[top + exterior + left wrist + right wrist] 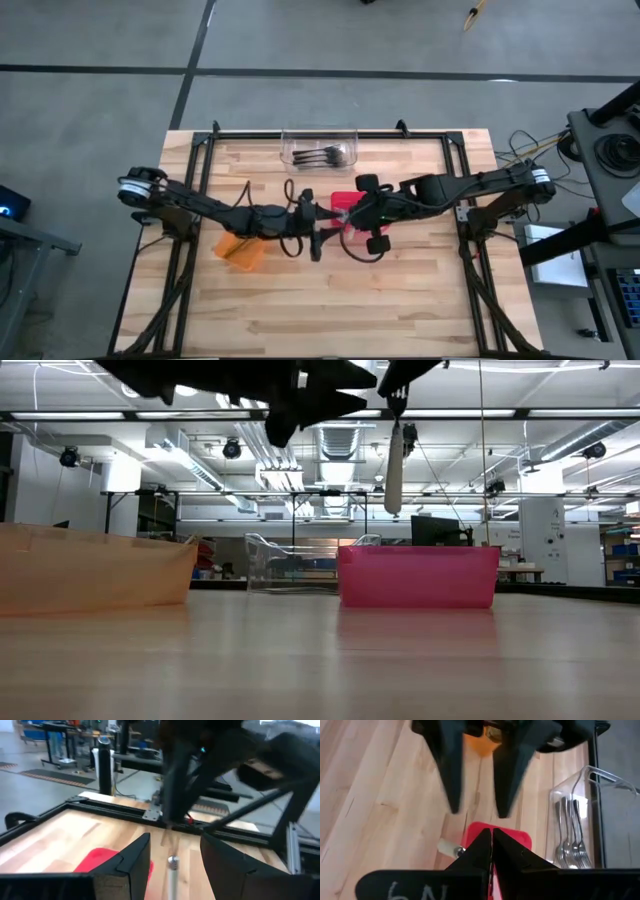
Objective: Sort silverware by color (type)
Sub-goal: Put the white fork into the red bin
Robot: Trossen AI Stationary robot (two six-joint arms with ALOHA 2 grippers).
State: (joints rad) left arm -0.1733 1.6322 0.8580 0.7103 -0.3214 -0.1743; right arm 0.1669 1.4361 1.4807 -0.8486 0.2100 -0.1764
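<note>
Two dark, slender jointed arms with looping black cables end in black wedge-shaped pincer fingers point(470, 855), one housing white-scrawled.

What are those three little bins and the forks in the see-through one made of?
The clear bin looks like transparent plastic: the table shows through. The red bin and orange bin seem translucent tinted plastic, glowing with backlight. The forks look like polished metal, silvery with bright glints.
</note>
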